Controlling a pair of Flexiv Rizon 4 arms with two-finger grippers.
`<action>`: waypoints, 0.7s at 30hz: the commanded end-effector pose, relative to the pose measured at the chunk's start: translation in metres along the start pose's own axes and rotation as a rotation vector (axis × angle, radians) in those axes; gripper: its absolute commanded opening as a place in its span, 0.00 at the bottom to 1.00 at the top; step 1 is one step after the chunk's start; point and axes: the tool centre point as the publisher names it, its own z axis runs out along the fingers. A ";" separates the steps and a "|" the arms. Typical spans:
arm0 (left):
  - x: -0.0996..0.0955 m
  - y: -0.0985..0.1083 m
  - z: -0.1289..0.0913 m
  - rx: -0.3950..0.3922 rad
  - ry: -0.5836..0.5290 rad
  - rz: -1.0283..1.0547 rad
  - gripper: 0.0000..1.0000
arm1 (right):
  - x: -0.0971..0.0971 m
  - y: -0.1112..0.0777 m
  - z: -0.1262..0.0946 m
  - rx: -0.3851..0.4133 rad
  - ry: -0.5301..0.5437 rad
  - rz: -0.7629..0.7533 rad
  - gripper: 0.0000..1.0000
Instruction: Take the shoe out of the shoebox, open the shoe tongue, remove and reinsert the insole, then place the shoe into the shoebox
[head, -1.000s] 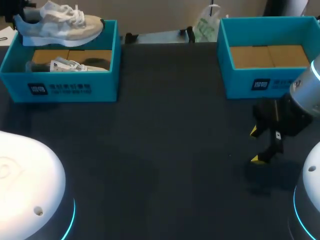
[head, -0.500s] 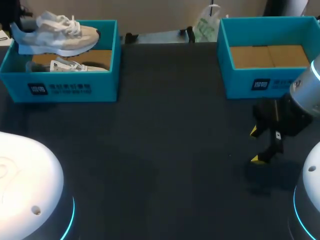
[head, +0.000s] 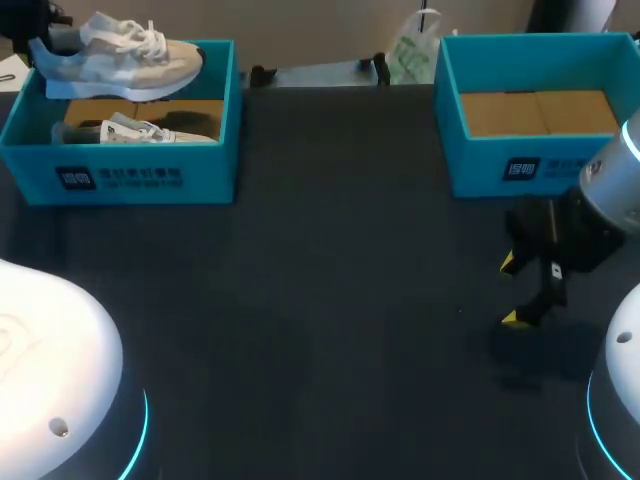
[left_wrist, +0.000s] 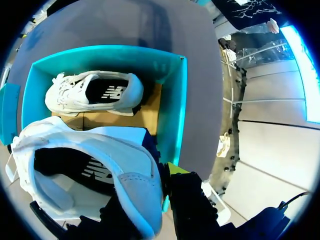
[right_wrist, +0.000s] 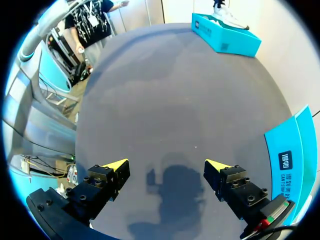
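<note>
One shoe (head: 120, 60) held; left tool (left_wrist: 162, 176) visible (wrist and head).

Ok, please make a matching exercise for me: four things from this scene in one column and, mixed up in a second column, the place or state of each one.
Column A
1. left teal cardboard shoebox
2. right teal cardboard shoebox
3. right gripper
4. white-and-beige mesh sneaker

Column B
a. open, above the dark table
b. lifted above a shoebox
c. one other sneaker lies inside
d. no shoe inside, brown bottom bare

Pairs: 1-c, 2-d, 3-a, 4-b
</note>
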 end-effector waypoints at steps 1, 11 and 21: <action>-0.008 0.019 0.010 0.015 0.013 -0.003 0.00 | 0.001 0.000 0.000 0.001 -0.002 0.000 1.00; -0.017 0.028 0.028 0.018 0.001 -0.009 0.00 | 0.001 0.000 0.000 0.001 -0.002 0.000 1.00; -0.023 0.029 0.041 0.013 0.003 -0.015 0.00 | 0.001 0.000 0.000 0.001 -0.002 0.000 1.00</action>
